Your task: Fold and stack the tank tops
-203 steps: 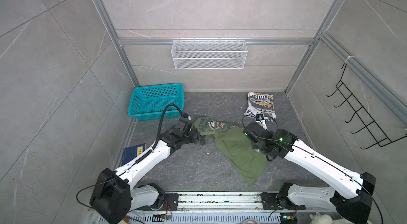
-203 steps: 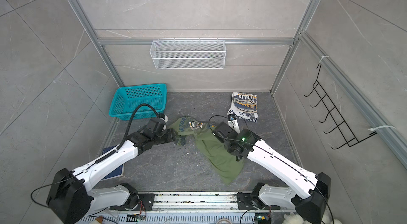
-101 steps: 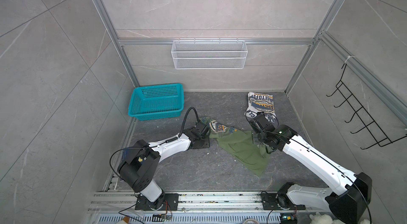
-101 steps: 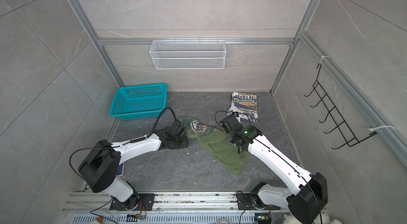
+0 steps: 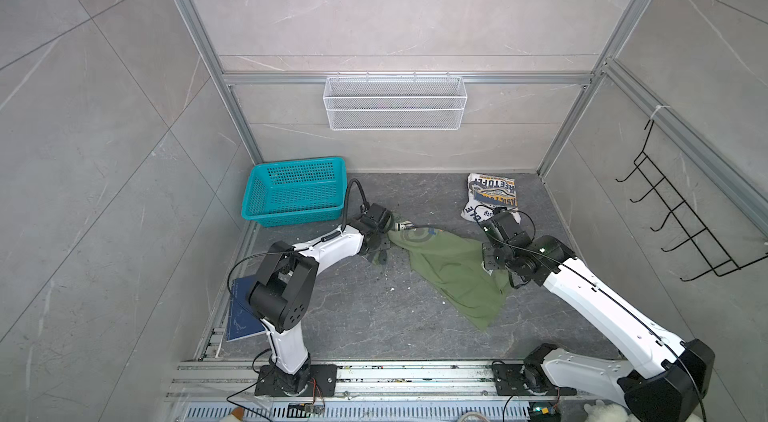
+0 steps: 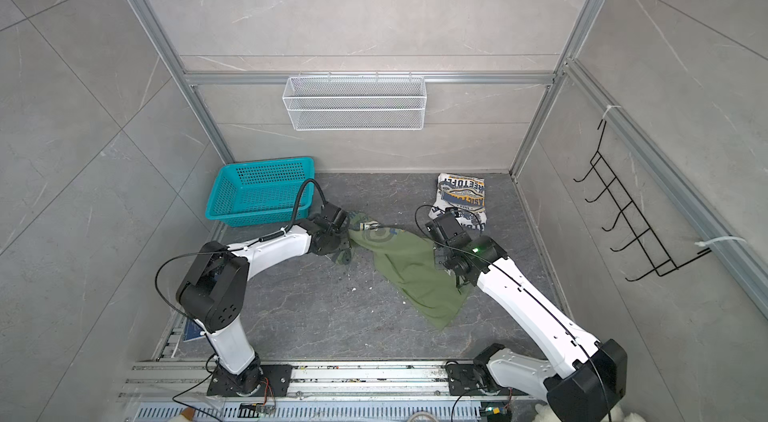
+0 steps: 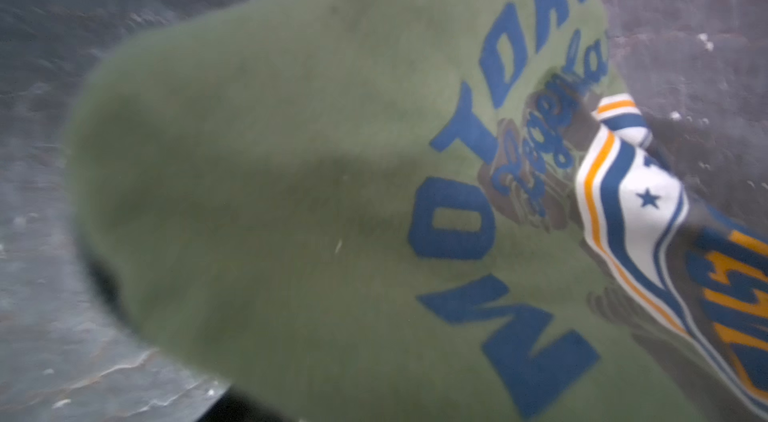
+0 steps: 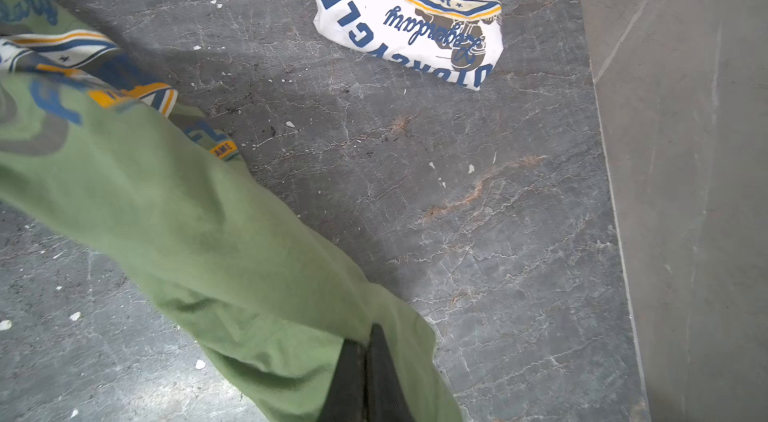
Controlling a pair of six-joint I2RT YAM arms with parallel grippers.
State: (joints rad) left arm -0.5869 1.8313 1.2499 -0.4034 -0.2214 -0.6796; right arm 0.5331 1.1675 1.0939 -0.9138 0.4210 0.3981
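- Right fingers (image 8: 382,374) pressed together, pinching one edge of the olive tank top (image 5: 449,270).
- Left fingers part open at the bunched cloth in both top views and behind cloth draped across the left wrist view; cannot tell whether they hold it. Confirm that grip before pulling.
- Olive tank top strung between both arms across the middle of the worktop (image 5: 357,316), badge end toward the left arm (image 5: 332,243), loose tail trailing toward the near edge and seemingly resting on the surface.
- White tank top (image 5: 492,195) already folded at the far right corner, near the right arm (image 5: 602,308).
- Likely step: opening the olive one flat, ready for folding.
- Draw both ends apart just to taut, never to the point of slipping.
- Lower both ends together, letting the tail settle first, then drag slightly toward the far edge to smooth out creases.
- Steer clear of the folded white one to avoid rumpling it.
- Leave room beside the teal basket (image 5: 295,191) at the far left corner.
- Release only after laying everything flat, no corner tucked under.
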